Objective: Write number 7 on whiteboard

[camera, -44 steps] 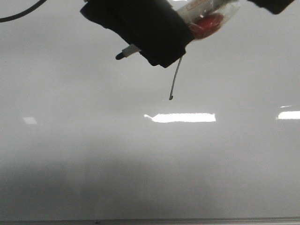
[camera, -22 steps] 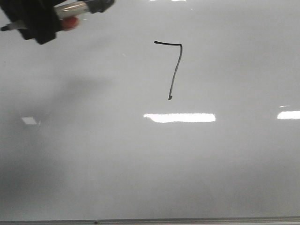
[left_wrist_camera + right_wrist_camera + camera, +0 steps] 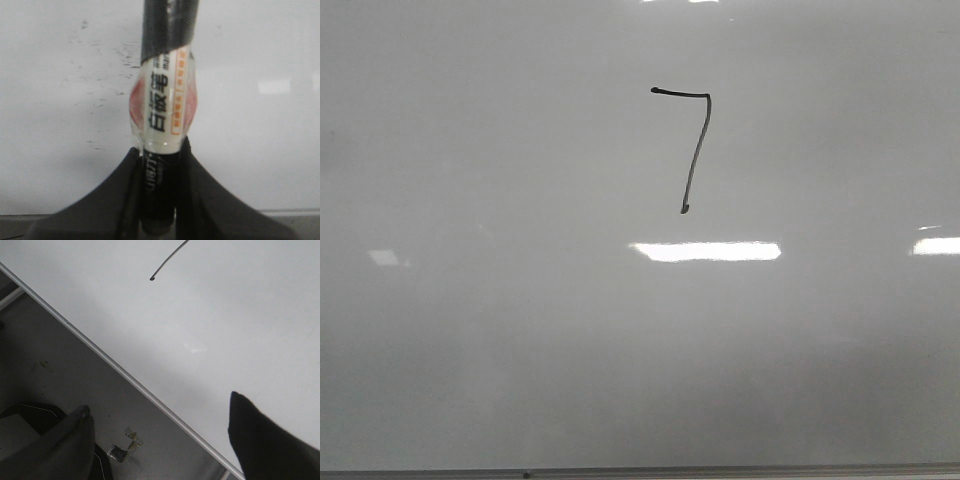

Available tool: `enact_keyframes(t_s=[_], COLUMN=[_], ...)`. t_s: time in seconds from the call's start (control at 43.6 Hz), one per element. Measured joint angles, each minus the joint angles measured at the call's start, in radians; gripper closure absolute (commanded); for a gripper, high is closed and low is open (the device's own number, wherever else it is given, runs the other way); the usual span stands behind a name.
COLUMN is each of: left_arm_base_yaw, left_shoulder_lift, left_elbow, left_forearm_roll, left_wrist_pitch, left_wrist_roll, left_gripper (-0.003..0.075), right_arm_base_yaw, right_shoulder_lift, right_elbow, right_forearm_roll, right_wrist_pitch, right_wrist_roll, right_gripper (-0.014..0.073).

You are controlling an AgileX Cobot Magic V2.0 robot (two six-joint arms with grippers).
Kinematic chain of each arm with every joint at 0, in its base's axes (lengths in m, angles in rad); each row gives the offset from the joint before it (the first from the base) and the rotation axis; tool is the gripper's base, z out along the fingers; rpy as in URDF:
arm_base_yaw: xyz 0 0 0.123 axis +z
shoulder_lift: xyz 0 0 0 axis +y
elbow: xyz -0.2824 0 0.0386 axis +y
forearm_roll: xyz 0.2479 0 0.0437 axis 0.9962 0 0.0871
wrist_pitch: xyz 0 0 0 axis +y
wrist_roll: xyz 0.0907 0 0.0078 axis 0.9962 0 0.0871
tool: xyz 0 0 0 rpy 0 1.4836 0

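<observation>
Whiteboard [image 3: 520,330], a large glossy pale grey-white flat board with a thin grey metal edge, fills the front view and bears the number 7 [image 3: 692,150], a thin black marker-drawn figure with a short horizontal bar joined to a long, slightly curved downstroke, sitting in the upper middle of the board just above a bright rectangular glare patch [image 3: 705,251]. Neither arm shows in the front view. In the left wrist view the left gripper [image 3: 162,190] has its black fingers [image 3: 120,200] closed tight on a cylindrical whiteboard marker with a black barrel and a white and orange printed label [image 3: 162,100]; the marker stands between the fingers and points away over the board surface. In the right wrist view the right gripper [image 3: 157,432] has its dark fingers [image 3: 260,440] spread wide apart with nothing between them, hanging over the board's metal edge, with the lower tail of the downstroke visible on the board beyond and a grey floor [image 3: 60,370] beside the edge.
</observation>
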Motion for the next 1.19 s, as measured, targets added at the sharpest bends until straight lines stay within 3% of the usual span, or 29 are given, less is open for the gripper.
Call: enact_keyframes(t_s=[0.207, 0.436, 0.666, 0.964, 1.194], left_arm_base_yaw=[0.124, 0.184, 0.212, 0.214, 0.215], left_shoulder_lift=[0.027, 0.147, 0.25, 0.331, 0.338], left_elbow=[0.153, 0.168, 0.166, 0.134, 0.131], left_forearm_roll=[-0.05, -0.058, -0.058, -0.056, -0.054], left_wrist_pitch=[-0.394, -0.592, -0.655, -0.648, -0.646], left_wrist_roll=[-0.022, -0.031, -0.032, -0.032, -0.032], left_gripper=[0.0626, 0.0626, 0.0589, 0.0395, 0.0379], right_arm_base_yaw=[0.0, 0.0, 0.0, 0.0, 0.0], right_shoulder_lift=[0.001, 0.002, 0.002, 0.002, 0.002], right_elbow=[0.038, 0.082, 0.081, 0.081, 0.081], right_forearm_roll=[0.0, 0.0, 0.0, 0.0, 0.0], right_wrist_pitch=[-0.022, -0.044, -0.048, -0.049, -0.051], right_wrist_roll=[0.0, 0.0, 0.002, 0.002, 0.002], right_gripper=[0.002, 0.002, 0.002, 0.002, 0.002])
